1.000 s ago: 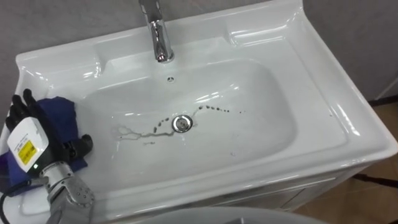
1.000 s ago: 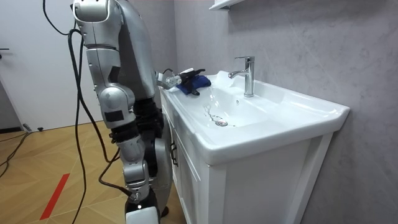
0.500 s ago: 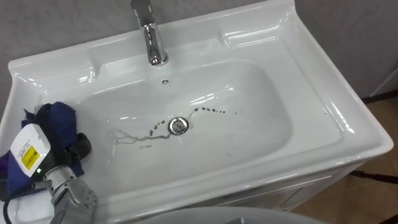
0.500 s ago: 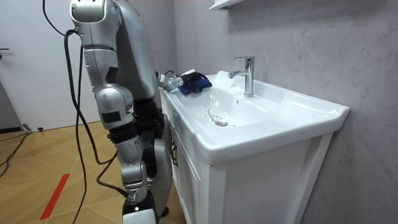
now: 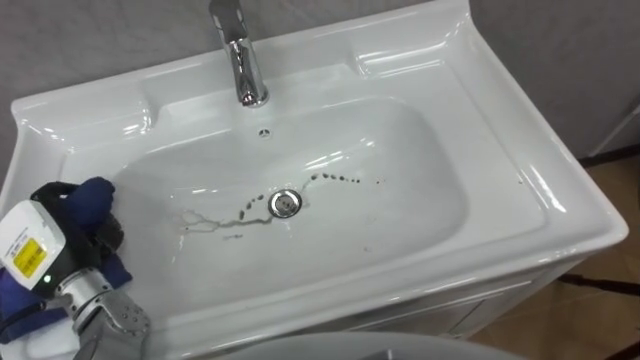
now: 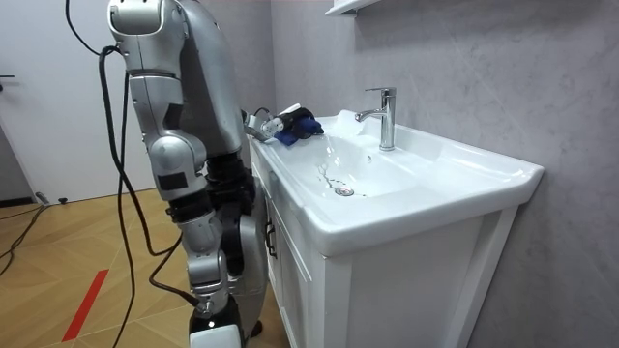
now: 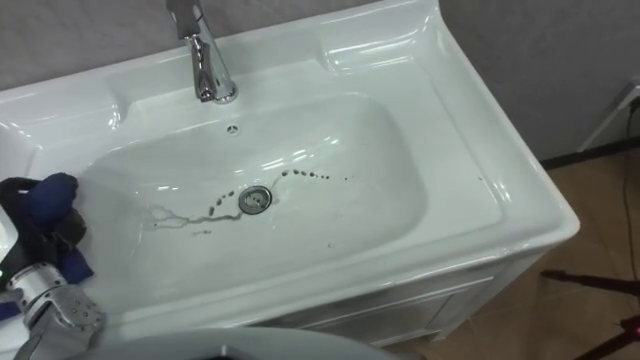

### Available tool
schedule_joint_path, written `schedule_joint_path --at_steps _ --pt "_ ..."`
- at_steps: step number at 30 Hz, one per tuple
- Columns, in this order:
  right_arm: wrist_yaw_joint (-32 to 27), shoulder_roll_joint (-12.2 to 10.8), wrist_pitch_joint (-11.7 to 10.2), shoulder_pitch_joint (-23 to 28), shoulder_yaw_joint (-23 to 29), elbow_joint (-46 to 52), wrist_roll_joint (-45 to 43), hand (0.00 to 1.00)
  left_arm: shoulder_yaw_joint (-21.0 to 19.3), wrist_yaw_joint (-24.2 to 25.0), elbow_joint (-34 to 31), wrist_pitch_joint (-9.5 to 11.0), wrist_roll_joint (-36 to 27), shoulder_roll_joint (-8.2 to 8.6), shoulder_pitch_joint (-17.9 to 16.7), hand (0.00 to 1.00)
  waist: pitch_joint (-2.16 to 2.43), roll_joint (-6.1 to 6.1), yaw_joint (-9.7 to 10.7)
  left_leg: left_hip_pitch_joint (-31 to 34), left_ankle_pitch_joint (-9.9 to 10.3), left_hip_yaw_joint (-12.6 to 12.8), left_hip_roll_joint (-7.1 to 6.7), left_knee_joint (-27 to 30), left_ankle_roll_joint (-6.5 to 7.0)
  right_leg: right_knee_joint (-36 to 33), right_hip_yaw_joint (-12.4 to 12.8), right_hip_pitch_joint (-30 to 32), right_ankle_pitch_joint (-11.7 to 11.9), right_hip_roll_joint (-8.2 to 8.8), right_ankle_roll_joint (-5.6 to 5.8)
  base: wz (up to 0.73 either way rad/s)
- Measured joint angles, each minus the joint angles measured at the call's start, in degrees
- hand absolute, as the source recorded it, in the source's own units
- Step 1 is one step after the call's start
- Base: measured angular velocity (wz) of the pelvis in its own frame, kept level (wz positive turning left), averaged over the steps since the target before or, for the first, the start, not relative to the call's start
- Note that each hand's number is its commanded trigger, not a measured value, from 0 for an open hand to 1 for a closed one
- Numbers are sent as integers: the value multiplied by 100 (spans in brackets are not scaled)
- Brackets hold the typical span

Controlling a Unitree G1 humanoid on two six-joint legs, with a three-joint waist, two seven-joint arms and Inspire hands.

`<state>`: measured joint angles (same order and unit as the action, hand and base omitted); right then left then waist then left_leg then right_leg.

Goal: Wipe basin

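I see the basin (image 5: pixel 420 215) as glossy white all over, with a silver drain (image 5: pixel 285 203) at its middle. A dotted line of dark specks (image 5: pixel 345 179) runs right from the drain, and a thin grey squiggle (image 5: pixel 212 218) trails to its left. The tap (image 5: pixel 240 60) at the far rim is bright chrome. At the near left, a deep blue cloth (image 5: pixel 92 197) shows against the black fingers of the left hand (image 5: pixel 103 237). The wall (image 6: pixel 464 77) is mottled grey and the cabinet (image 6: pixel 387 280) white. The floor (image 6: pixel 58 242) is tan herringbone wood with a red stripe (image 6: pixel 85 304).

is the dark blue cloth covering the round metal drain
No: the left hand holds the dark blue cloth at the white basin's left edge.
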<state>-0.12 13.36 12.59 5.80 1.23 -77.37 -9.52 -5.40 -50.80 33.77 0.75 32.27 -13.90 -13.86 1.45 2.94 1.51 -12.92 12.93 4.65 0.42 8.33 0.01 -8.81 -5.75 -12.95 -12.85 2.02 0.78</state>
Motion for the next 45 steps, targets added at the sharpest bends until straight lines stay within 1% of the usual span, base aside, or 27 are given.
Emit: schedule_joint_path --at_steps 14,20,21,22,23,24,25,27,29,31,33,37,39,41,43,45 --pt "-52 -11 0 -3 0 -1 30 0 -14 7 -15 -2 -11 28 2 100 0 -2 24 -18 0 -6 0 -9 0 4 -15 -9 0 7 0 0" --pt "-17 -15 -4 -22 -69 6 46 0 -14 35 -114 -49 -3 67 19 100 8 -33 23 10 0 -6 -12 -6 0 1 -58 -4 -3 21 5 3" --pt "12 -21 -5 -22 -96 9 45 0 -38 63 -132 -53 41 91 51 100 8 -46 21 26 0 -11 -14 -5 0 3 -84 -2 -4 24 6 11" --pt "38 -32 -10 -21 -102 9 49 0 -132 153 -250 -75 130 158 52 100 7 -61 9 34 0 -18 -16 -5 0 8 -96 0 -5 26 8 9" --pt "45 -41 -15 -21 -105 12 55 0 -162 190 -326 -109 145 192 51 100 6 -75 4 35 0 -24 -17 -5 0 9 -97 2 -5 27 9 6" --pt "58 -55 -44 -23 -110 29 87 0 -168 243 -443 -195 212 217 39 100 6 -97 -1 47 0 -41 -18 0 0 18 -121 2 -6 30 9 10" --pt "61 -68 -74 -18 -111 53 110 0 -156 273 -527 -230 248 224 32 100 -4 -123 6 73 0 -78 -27 19 0 22 -161 2 -6 40 10 13" --pt "56 -87 -140 -24 -114 54 136 0 -134 314 -602 -236 283 223 80 100 -6 -143 9 134 1 -126 -36 48 1 25 -220 18 -4 52 14 17" --pt "49 -112 -207 -26 -177 50 137 0 -114 397 -753 -246 296 225 72 100 -20 -169 38 215 1 -203 -52 108 1 26 -307 32 -5 72 17 23" --pt "48 -150 -309 -19 -322 50 135 0 -111 564 -1036 -271 333 289 60 100 -69 -202 16 236 1 -298 -65 131 1 32 -386 34 -8 80 22 20" --pt "45 -162 -328 -20 -446 50 154 0 -94 635 -1164 -272 333 364 54 100 -89 -211 -17 244 1 -323 -69 130 1 36 -398 34 -8 81 22 7" --pt "24 -230 -395 -16 -478 49 189 0 20 639 -1296 -260 335 452 51 100 -91 -219 -21 289 0 -386 -82 128 1 81 -447 24 -5 84 27 8" --pt "29 -247 -438 -16 -508 48 224 0 90 641 -1357 -260 334 462 33 100 -93 -219 -22 290 0 -399 -82 126 1 85 -445 18 -5 84 27 5" --pt "27 -257 -479 -18 -508 49 224 0 166 644 -1438 -241 334 480 5 100 -106 -224 -23 291 0 -404 -82 125 1 86 -444 15 -5 84 27 2" --pt "30 -263 -561 -17 -518 48 225 0 247 647 -1514 -174 334 537 3 100 -135 -233 -22 295 0 -407 -82 125 1 86 -446 14 -5 83 27 0" --pt "34 -267 -568 -17 -518 43 226 0 297 648 -1557 -104 335 593 1 100 -145 -238 -17 329 0 -408 -82 126 1 87 -452 25 -5 84 27 0"
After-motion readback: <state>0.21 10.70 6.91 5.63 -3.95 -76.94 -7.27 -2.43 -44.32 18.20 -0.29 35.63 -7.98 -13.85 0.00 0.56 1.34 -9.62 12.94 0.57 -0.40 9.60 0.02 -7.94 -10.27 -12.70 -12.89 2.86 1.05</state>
